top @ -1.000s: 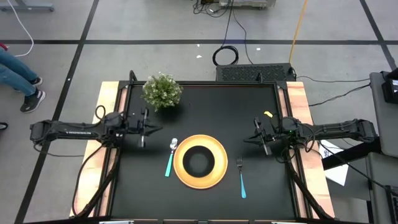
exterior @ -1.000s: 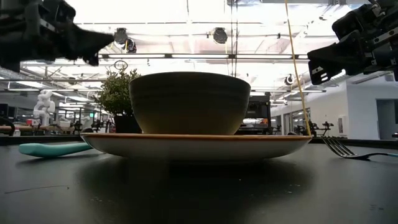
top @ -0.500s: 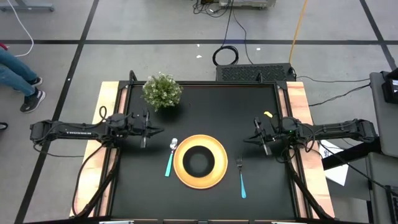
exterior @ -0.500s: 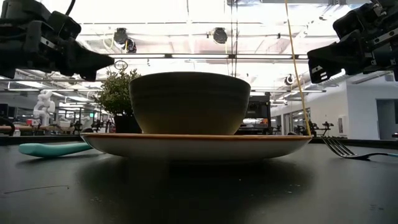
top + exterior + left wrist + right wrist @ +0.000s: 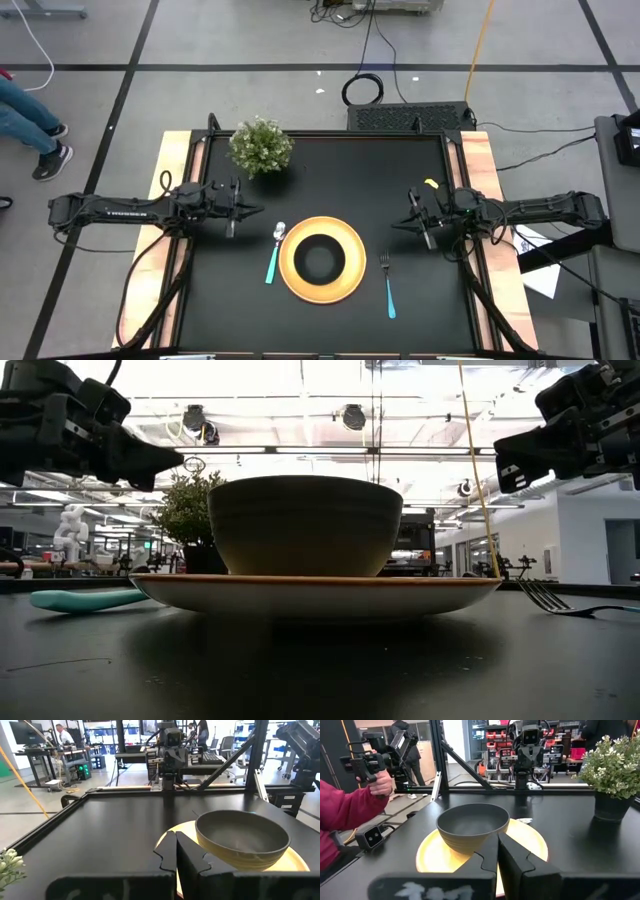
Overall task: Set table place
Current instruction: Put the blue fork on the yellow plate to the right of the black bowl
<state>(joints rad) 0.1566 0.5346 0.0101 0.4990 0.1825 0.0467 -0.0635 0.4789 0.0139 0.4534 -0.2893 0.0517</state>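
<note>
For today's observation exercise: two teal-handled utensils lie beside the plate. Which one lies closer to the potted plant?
The spoon, lying beside the yellow plate on the plant's side. The fork lies on the plate's opposite side, farther away.

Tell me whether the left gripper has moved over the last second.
Yes. In the high view the left gripper has shifted slightly toward the yellow plate, measured against the potted plant; the shift came early in that second.

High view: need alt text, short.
Seen from above, a black table holds a yellow plate with a black bowl on it, a spoon to its left, a fork to its right and a potted plant at the far left corner. The left end effector and right end effector hover shut at either side, holding nothing.
</note>
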